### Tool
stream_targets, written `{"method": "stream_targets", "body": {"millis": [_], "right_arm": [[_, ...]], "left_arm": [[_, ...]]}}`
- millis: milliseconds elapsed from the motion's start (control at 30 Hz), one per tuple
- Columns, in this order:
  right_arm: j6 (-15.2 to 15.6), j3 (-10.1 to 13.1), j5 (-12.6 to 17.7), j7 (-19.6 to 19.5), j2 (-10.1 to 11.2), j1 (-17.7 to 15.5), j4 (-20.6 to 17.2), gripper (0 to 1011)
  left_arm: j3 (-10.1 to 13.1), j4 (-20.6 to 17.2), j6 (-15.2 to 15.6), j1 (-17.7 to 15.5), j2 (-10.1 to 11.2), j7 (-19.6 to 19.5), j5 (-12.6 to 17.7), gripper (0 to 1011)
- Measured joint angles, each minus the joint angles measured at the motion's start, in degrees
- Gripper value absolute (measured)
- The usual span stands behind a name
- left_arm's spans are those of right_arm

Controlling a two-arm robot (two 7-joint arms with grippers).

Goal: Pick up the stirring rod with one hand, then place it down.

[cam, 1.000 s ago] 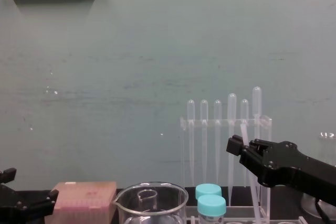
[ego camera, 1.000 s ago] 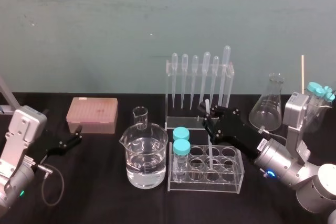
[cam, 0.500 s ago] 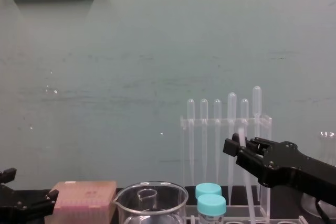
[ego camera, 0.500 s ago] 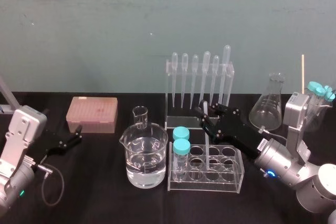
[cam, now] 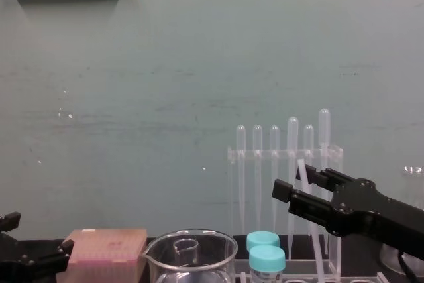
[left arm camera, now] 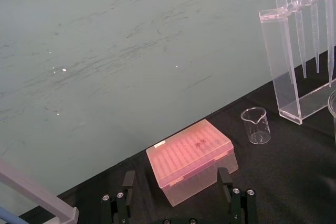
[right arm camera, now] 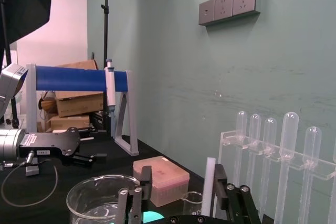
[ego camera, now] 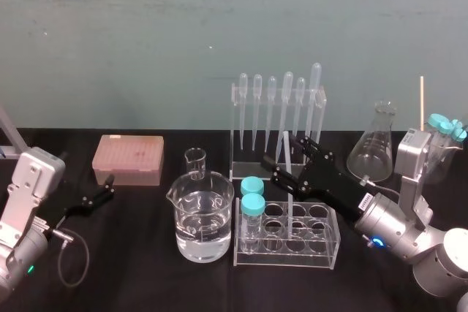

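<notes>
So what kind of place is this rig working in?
Looks like a lab bench: a rack of pipettes, a beaker of clear liquid, and a tube rack by the open right pincer.

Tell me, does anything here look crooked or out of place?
Only the stirring rod: it leans slanted in the clear tube rack, between the open fingers of the right gripper. The left gripper idles by the pink box. Nothing spilled or broken.

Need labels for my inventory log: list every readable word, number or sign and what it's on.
None legible.
White sticker on the right arm's wrist: dark print, too small to read.
Pale label on the left arm's housing: too blurred to read.
</notes>
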Motion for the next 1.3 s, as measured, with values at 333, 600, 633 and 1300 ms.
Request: {"method": "stream_targets", "body": {"millis": [333, 600, 633, 1300], "right_arm": [[2.7, 0.4, -0.4, -2.6, 0.8, -1.4, -3.5, 990], [7.7, 1.9, -1.8, -9.2, 3.2, -6.5, -10.9, 1002], [8.3, 2.1, -1.8, -9.7, 3.5, -7.1, -11.7, 1003], [10.7, 14.4, -6.4, -32.0, 4.4, -21.6, -25.2, 1003]], "left_arm": [[0.0, 0.0, 0.0, 0.0, 0.0, 0.0, 0.0, 1000], [0.0, 0.0, 0.0, 0.0, 0.0, 0.0, 0.0, 1000], [0.0, 0.0, 0.0, 0.0, 0.0, 0.0, 0.0, 1000], [0.0, 0.0, 0.0, 0.0, 0.0, 0.0, 0.0, 1000]]}}
